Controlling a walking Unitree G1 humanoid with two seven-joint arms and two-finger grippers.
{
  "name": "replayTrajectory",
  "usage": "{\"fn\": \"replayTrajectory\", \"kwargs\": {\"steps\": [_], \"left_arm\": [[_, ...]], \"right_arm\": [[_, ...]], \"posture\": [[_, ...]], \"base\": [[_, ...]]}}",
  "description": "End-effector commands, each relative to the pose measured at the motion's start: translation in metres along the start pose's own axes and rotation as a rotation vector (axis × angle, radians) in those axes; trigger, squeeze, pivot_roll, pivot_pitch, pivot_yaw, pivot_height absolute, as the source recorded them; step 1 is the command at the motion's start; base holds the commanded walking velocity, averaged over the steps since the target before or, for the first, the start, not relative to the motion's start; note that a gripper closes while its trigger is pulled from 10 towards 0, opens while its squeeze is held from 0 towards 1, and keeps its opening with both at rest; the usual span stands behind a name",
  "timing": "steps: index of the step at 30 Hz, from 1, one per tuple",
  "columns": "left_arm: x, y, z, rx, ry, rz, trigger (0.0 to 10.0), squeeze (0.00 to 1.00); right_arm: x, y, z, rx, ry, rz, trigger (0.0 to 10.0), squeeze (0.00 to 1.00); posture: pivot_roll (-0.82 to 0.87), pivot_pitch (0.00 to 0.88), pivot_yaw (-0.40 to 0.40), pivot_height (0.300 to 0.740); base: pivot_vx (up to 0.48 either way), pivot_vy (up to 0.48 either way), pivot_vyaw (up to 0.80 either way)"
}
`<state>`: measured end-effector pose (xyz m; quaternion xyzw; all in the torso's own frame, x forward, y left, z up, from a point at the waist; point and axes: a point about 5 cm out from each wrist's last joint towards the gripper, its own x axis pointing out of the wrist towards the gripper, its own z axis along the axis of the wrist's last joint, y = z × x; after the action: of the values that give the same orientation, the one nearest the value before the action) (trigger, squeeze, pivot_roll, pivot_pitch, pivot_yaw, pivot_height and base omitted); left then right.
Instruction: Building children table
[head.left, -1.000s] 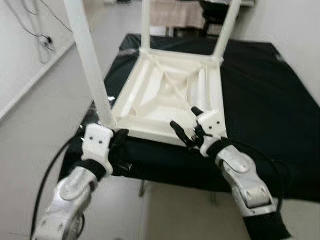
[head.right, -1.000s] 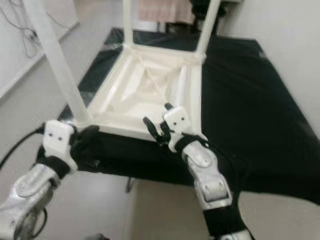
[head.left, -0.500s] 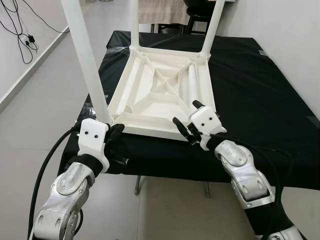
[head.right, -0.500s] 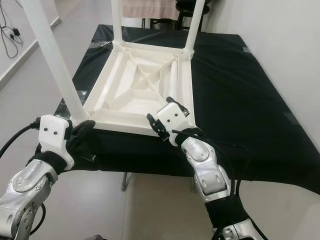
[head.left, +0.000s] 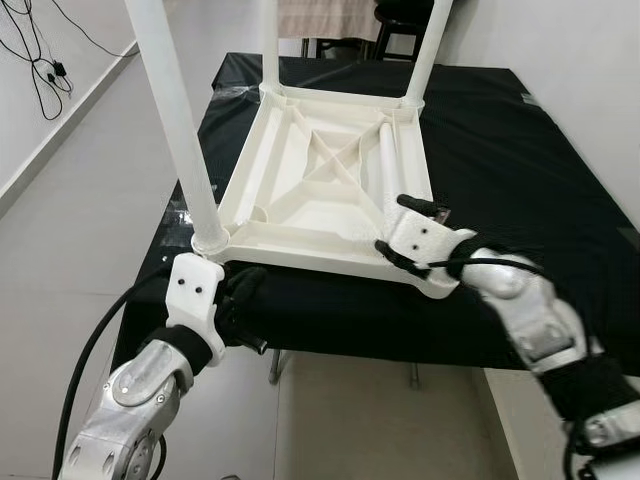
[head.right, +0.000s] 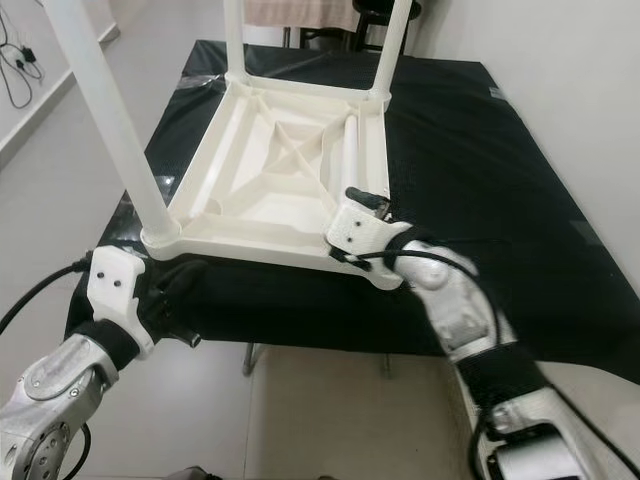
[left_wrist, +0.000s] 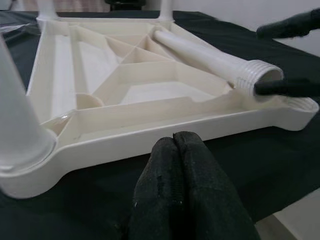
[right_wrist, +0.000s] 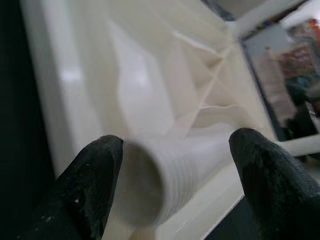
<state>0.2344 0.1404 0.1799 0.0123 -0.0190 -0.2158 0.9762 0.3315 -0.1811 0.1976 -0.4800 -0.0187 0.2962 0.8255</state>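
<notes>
My right gripper (right_wrist: 170, 185) is spread around the threaded end of the loose leg (head.left: 388, 160) lying inside the upturned table top (head.left: 300, 215), apparently not yet pinching, so I should close squarely behind the threads, left gripper (left_wrist: 182, 150) pressed together nearby.

Even, bright indoor light; the eye views are sharp. The right wrist view is blurred, leg end out of focus.
</notes>
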Motion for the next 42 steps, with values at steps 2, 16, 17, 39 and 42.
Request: {"fn": "replayTrajectory", "kwargs": {"steps": [2, 16, 17, 39, 42], "left_arm": [[-0.001, 0.0, -0.001, 0.002, 0.0, -0.015, 10.0, 0.0], [0.0, 0.0, 0.0, 0.008, -0.004, -0.018, 10.0, 0.0], [0.0, 0.0, 0.0, 0.008, -0.004, -0.018, 10.0, 0.0], [0.001, 0.0, -0.001, 0.007, -0.013, -0.016, 10.0, 0.0], [0.002, -0.001, -0.001, 0.005, -0.014, -0.015, 10.0, 0.0]], "right_arm": [[-0.007, -0.001, -0.005, -0.007, -0.002, 0.037, 10.0, 0.0], [-0.001, -0.022, -0.021, -0.076, 0.161, -0.115, 10.0, 0.0], [-0.001, -0.022, -0.021, -0.076, 0.161, -0.115, 10.0, 0.0], [0.022, -0.013, 0.004, 0.148, 0.181, -0.409, 10.0, 0.0], [0.03, -0.013, 0.013, 0.161, 0.17, -0.439, 10.0, 0.0]], "posture": [[0.03, 0.141, -0.076, 0.74], [0.03, 0.137, -0.079, 0.74], [0.03, 0.137, -0.079, 0.74], [0.01, 0.128, -0.085, 0.74], [0.01, 0.126, -0.086, 0.74]], "base": [[0.0, 0.0, 0.0], [0.0, 0.0, 0.0], [0.0, 0.0, 0.0], [0.0, 0.0, 0.0], [0.0, 0.0, 0.0]]}}
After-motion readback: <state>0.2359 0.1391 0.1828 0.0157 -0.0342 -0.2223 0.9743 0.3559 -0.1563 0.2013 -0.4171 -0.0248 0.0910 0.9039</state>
